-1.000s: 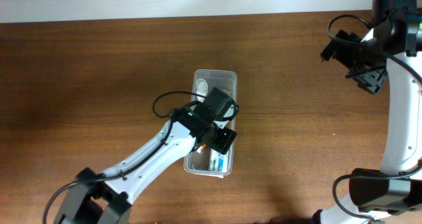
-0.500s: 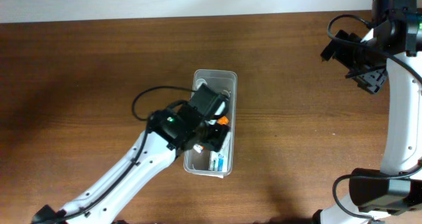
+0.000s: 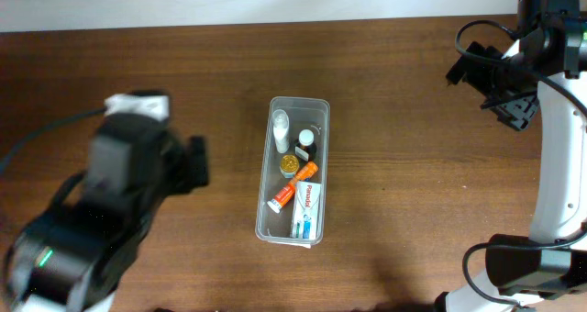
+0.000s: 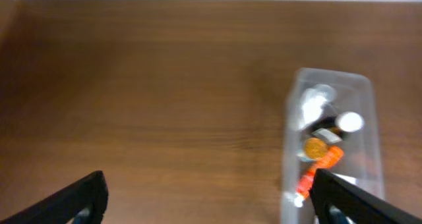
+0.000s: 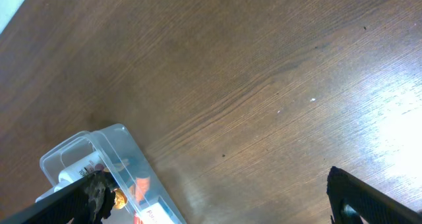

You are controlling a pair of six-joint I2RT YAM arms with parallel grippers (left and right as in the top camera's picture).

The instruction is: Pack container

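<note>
Whole container only overhead

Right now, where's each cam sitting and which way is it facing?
Overhead: above the table, looking straight down at the container; blurred left arm, right arm show.
Left wrist: high over bare wood, tilted toward the far edge, container at right; left jaws open in lower corners.
Right wrist: angled down at the tabletop, container lower left; right jaws open in lower corners.
Shared: all three see the container.

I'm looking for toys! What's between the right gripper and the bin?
Nothing: just bare table between the right gripper and the bin, seen overhead.
</note>
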